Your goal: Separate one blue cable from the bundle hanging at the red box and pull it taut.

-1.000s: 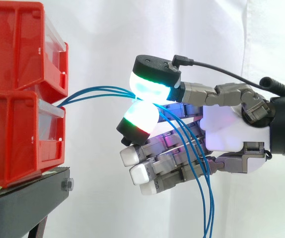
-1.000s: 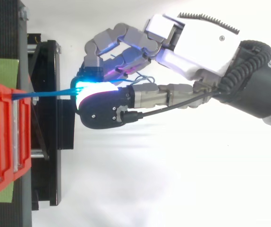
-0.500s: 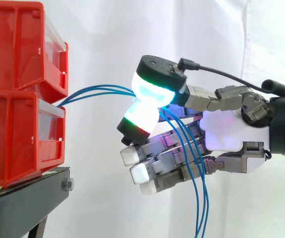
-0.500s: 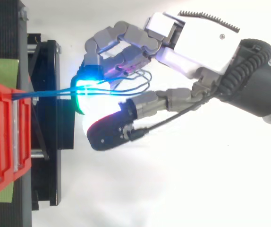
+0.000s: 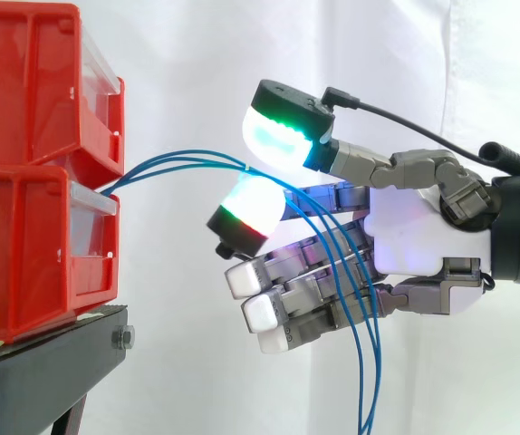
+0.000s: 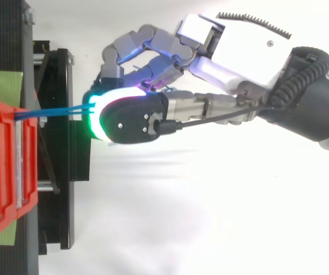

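**Desk:** Where is the robot's hand?

**Photographer:** The hand (image 5: pixel 418 240) reaches in from the right before a white curtain (image 5: pixel 187 54). Its palm is level with the lower of two stacked red bins (image 5: pixel 24 245), which sit on a black stand (image 5: pixel 43 362). The hand is clear of the bins and touches neither of them.

**Desk:** And the cables?

**Photographer:** Several blue cables (image 5: pixel 178 163) leave the front of the bins where the upper one sits on the lower. They rise together in a gentle arc towards the hand, curved rather than stretched straight. Past the front of the hand they drop across it and run out of the side view's bottom edge. From above, the strands lie close together as one thin line between the bins and the hand, crossing over the stand.

**Desk:** Is the hand clamped on them?

**Photographer:** That cannot be told. The strands run into the front of the hand, but neither view shows whether any one is gripped or set apart from the rest.
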